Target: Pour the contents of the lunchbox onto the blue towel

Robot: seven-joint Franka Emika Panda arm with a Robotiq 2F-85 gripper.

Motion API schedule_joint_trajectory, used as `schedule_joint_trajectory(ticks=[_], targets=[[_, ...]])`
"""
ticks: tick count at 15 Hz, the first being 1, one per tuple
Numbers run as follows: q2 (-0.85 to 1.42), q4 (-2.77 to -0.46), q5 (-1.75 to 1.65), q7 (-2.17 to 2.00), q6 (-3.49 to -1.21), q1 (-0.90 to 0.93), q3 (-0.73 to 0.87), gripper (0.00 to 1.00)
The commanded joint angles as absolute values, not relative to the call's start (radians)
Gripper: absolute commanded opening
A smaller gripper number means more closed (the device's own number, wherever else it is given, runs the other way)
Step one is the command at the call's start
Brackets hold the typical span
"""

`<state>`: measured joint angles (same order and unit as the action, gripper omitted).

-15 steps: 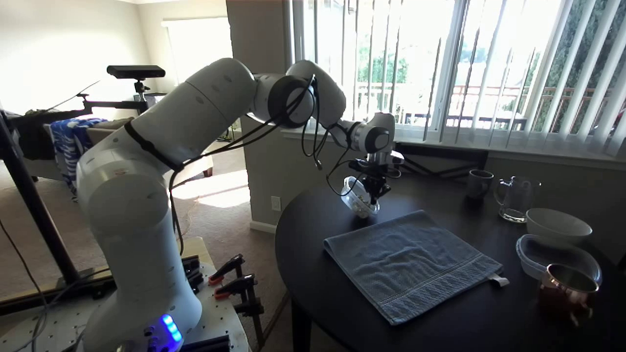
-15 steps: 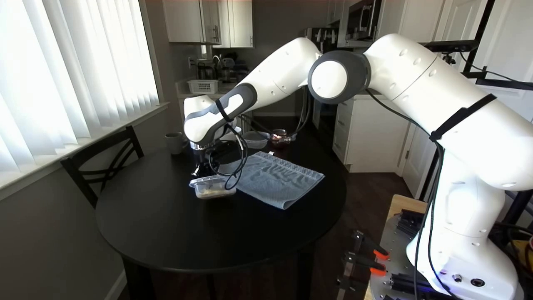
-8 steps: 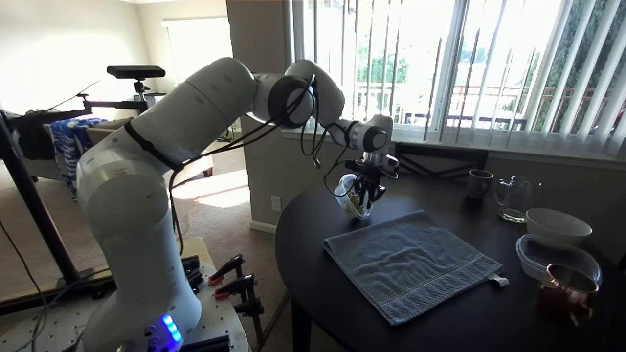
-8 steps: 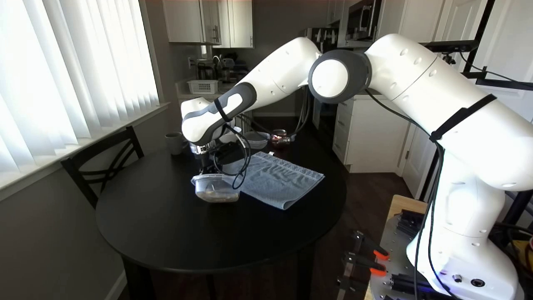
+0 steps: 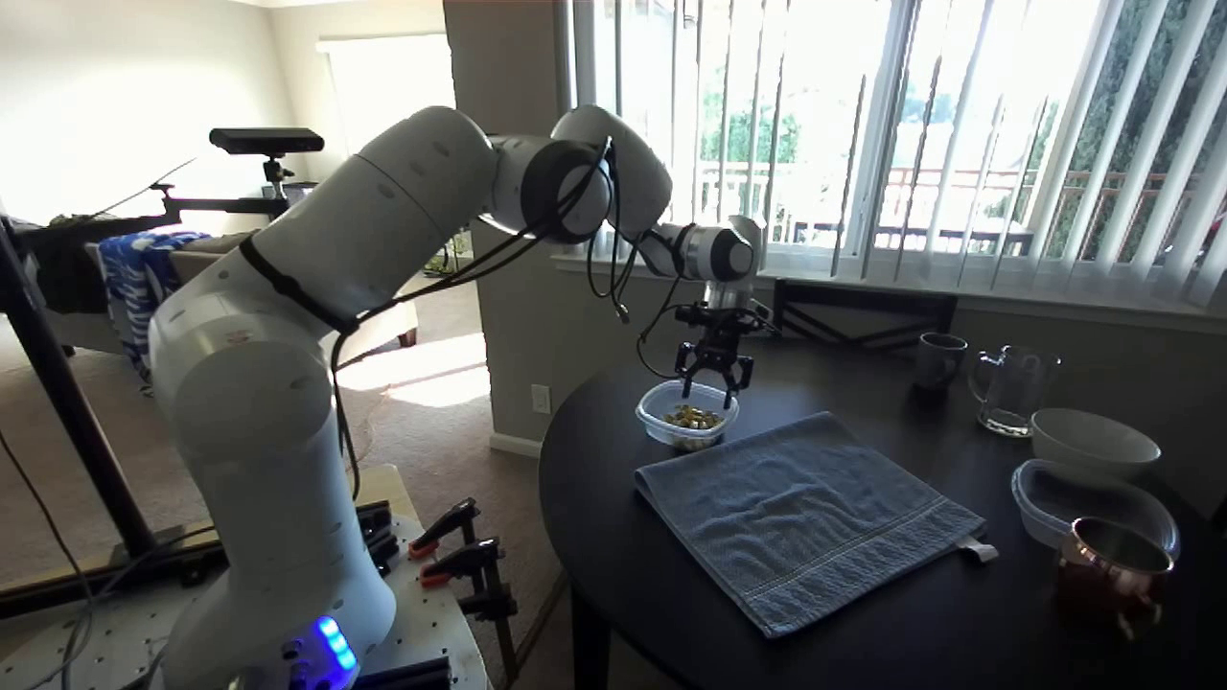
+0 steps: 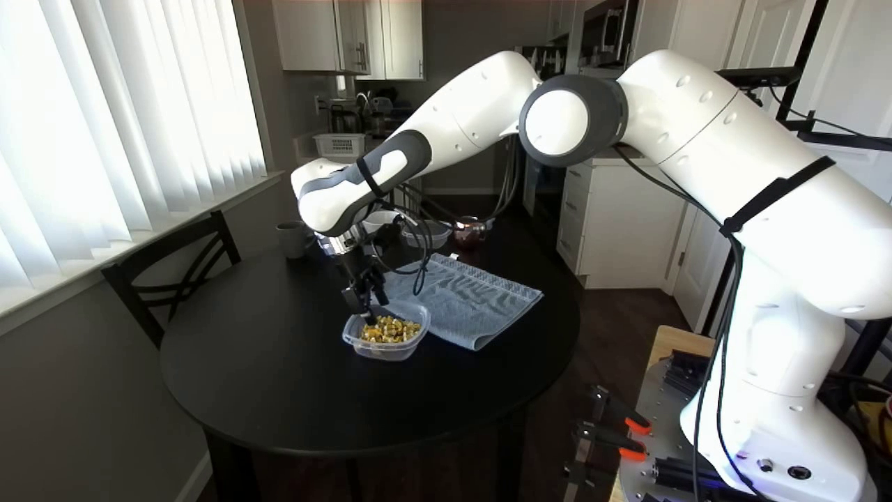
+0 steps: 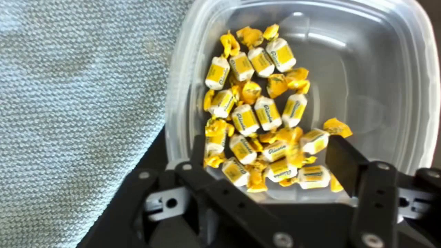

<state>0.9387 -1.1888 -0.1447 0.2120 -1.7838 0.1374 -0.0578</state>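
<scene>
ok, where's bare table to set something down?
Biggest patch: tabletop between lunchbox and chair, out to the near edge in an exterior view. Smaller strip: between blue towel and glass mug. Crowded: white bowl, clear container and copper mug bunched together; also over the lunchbox, where the gripper hangs.
</scene>
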Motion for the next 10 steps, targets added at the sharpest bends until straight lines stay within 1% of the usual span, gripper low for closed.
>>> schedule_joint_trajectory(ticks=[1,7,10], targets=[[0.925,-1.182,-0.175,0.289,-1.735,0.13,-0.065,1.0],[0.917,-1.192,-0.197,0.339,-1.759,0.116,-0.054,1.0],[0.903,-1.212,-0.183,0.304,-1.821,0.088,-0.038,1.0]])
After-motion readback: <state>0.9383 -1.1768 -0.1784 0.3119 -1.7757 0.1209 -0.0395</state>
